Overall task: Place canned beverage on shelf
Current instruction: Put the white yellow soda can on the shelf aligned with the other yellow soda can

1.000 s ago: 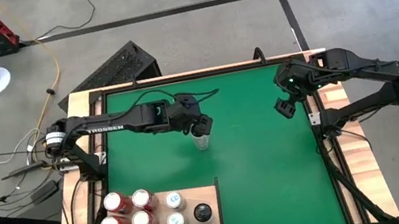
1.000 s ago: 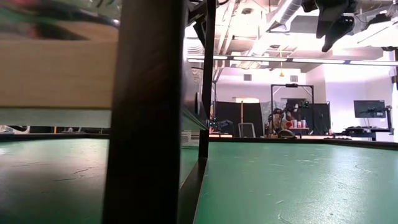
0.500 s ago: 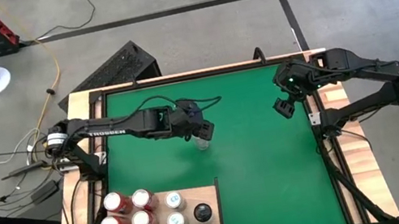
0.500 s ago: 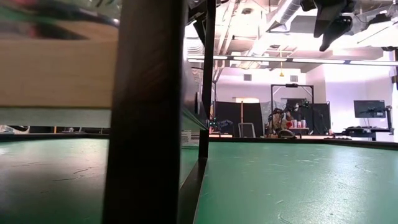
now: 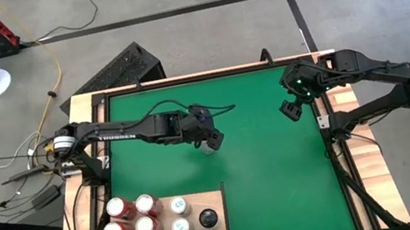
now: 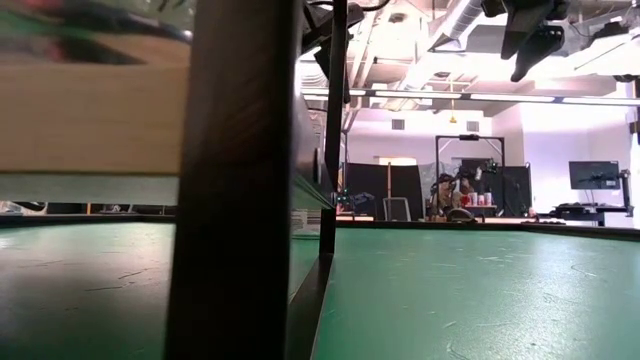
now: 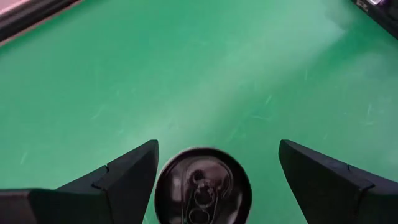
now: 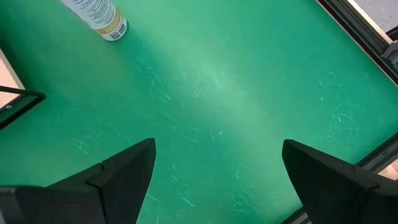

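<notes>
Left wrist view: the left end effector [image 7: 214, 177] hangs released, fingers spread either side of an upright can [image 7: 203, 185] on the green mat [image 7: 205, 68]. The shelf [image 5: 217, 195] lies well apart. The right end effector [image 5: 292, 108] hovers released.

A broad dark upright post [image 6: 232, 180] fills the near middle, with a pale wooden board [image 6: 90, 118] running off it at the upper left. The flat green mat [image 6: 470, 290] stretches away level to the far edge. High at the upper right hangs a dark two-finger gripper [image 6: 527, 40], well clear of the mat. Beyond, a bright workshop shows a wall monitor [image 6: 597, 176] and dark equipment racks [image 6: 470, 185].
</notes>
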### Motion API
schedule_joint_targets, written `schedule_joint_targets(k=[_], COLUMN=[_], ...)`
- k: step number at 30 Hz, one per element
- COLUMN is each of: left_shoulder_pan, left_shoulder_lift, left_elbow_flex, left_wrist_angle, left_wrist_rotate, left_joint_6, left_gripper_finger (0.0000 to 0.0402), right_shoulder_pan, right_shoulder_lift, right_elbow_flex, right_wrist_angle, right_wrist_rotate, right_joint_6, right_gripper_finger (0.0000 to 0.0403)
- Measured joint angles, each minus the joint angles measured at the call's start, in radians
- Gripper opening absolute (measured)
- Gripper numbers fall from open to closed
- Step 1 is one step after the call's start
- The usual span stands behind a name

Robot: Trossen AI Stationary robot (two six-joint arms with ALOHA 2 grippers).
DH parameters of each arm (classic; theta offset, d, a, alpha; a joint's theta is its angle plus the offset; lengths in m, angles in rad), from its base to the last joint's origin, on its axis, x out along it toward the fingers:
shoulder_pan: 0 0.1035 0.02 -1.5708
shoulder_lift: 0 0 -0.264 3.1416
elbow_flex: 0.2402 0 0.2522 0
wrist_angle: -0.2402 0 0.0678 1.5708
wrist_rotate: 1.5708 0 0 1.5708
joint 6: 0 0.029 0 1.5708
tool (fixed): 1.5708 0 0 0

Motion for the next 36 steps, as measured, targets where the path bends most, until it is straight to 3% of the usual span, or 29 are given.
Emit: schedule_joint_targets(k=[10, 20, 36], left_shoulder_pan=[0.034, 0.04, 0.01], left_shoulder_lift=[-0.001, -0.001, -0.001], left_elbow_flex=[0.0, -0.002, -0.002], left_wrist_angle=[-0.004, -0.049, -0.105], left_wrist_rotate=[0.132, 0.08, 0.115], left_joint_6=[0.033, 0.022, 0.022], left_gripper_finger=[0.0316, 0.0316, 0.0316], right_shoulder_pan=[0.0, 0.0, 0.0], right_shoulder_lift=[0.0, 0.0, 0.0], right_elbow_flex=[0.0, 0.0, 0.0], right_wrist_angle=[0.0, 0.0, 0.003], right_wrist_rotate=[0.0, 0.0, -0.012], right_joint_6=[0.001, 0.001, -0.001], right_gripper_finger=[0.0374, 0.0374, 0.0374])
